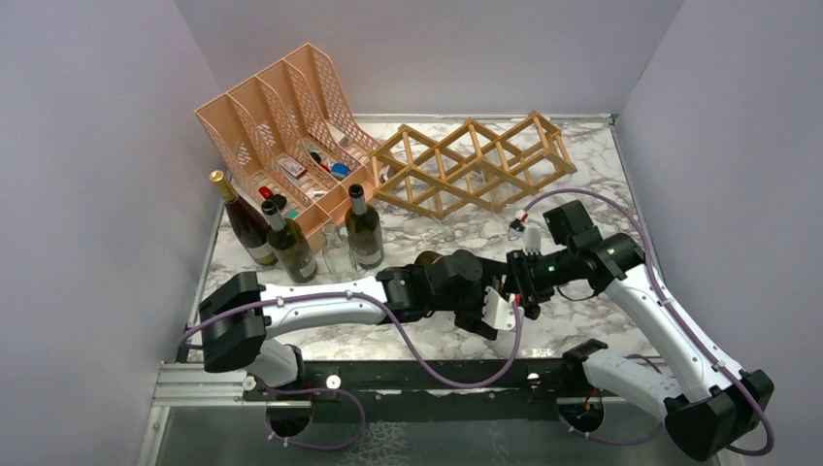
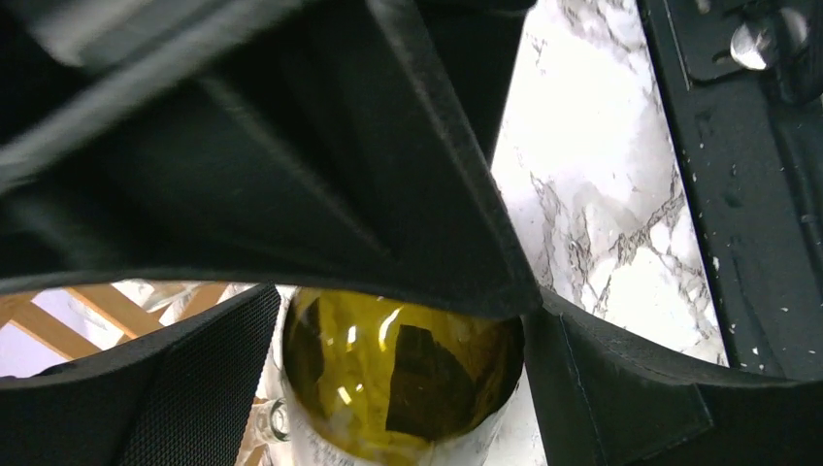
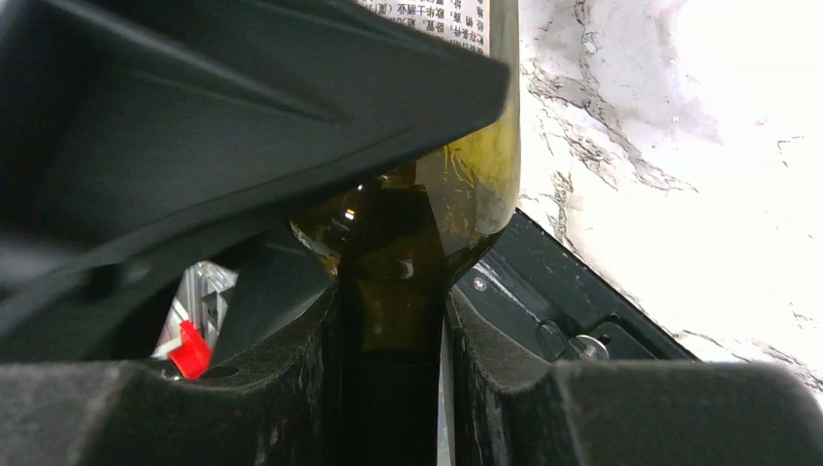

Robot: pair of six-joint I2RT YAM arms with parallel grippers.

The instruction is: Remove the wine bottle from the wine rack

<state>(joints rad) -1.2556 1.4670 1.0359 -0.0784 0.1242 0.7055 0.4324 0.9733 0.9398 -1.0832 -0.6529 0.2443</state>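
The wine bottle (image 1: 502, 311) is olive-green glass with a white label. It is held low over the marble table (image 1: 582, 184) near the front, between both arms and mostly hidden by them. My left gripper (image 1: 485, 309) is shut on its body near the base; the left wrist view shows the yellow-green base (image 2: 388, 369) between the two pads (image 2: 194, 388). My right gripper (image 1: 524, 283) is shut on the neck (image 3: 393, 291), with both pads tight against it. The tan wooden wine rack (image 1: 476, 165) lies at the back, its diamond openings empty; a few of its slats (image 2: 97, 311) show in the left wrist view.
A salmon-pink mesh file organiser (image 1: 281, 126) with small items stands at the back left. Three upright wine bottles (image 1: 289, 241) stand in front of it, with a small clear glass (image 1: 335, 250) between them. Grey walls close in left, right and back. A black rail (image 1: 437, 374) runs along the front edge.
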